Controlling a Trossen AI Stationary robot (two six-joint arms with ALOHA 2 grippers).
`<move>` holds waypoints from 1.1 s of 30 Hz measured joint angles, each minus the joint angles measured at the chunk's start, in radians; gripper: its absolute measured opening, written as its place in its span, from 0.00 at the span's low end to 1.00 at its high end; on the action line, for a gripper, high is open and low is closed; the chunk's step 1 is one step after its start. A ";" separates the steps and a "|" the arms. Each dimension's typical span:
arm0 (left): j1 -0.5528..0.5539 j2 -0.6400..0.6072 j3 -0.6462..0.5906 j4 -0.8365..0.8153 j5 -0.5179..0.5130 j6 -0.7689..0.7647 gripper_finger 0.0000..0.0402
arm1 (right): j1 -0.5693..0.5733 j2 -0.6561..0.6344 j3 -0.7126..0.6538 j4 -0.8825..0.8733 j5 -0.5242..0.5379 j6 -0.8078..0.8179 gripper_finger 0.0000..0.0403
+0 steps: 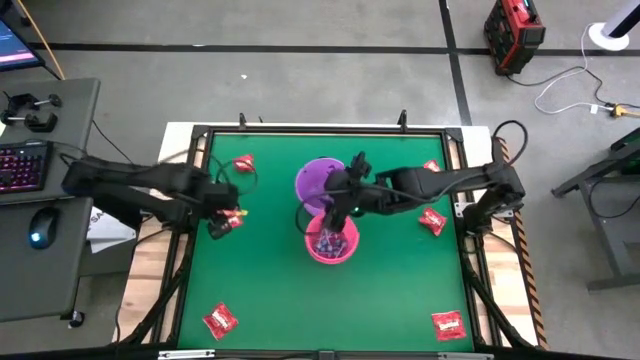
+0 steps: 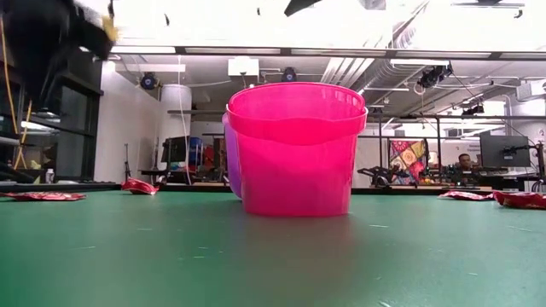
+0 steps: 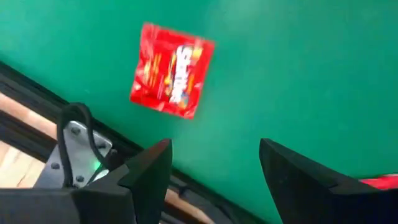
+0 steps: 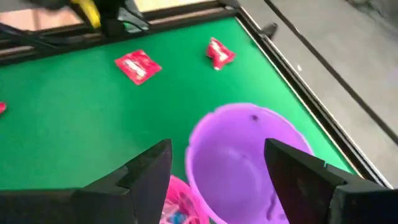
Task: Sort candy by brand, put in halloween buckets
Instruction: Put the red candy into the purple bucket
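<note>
The purple bucket and the pink bucket stand touching at mid-table, the pink one nearer. Blue-headed lollipops lie inside the pink bucket. Several red packets lie flat on the mat. My right gripper hangs open over the two buckets' meeting rims and holds nothing. My left gripper is raised over the mat's left part, open and empty, with a red packet on the mat beside it. Another packet lies ahead of its fingers.
A black frame borders the green mat, with wooden table beyond it. One more red packet lies near the far right corner. A keyboard and mouse sit on a desk to the left. Bare mat lies in the near middle.
</note>
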 joint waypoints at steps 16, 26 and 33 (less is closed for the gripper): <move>0.226 0.402 -0.139 0.236 -0.038 0.227 0.56 | 0.029 -0.006 -0.031 -0.289 0.007 0.109 0.62; 0.245 0.554 -0.139 0.298 0.026 0.240 0.56 | 0.144 -0.135 -0.050 -0.488 0.138 0.241 0.62; 0.244 0.617 -0.134 0.313 0.017 0.240 0.54 | 0.267 -0.313 -0.176 -0.516 0.185 0.489 0.62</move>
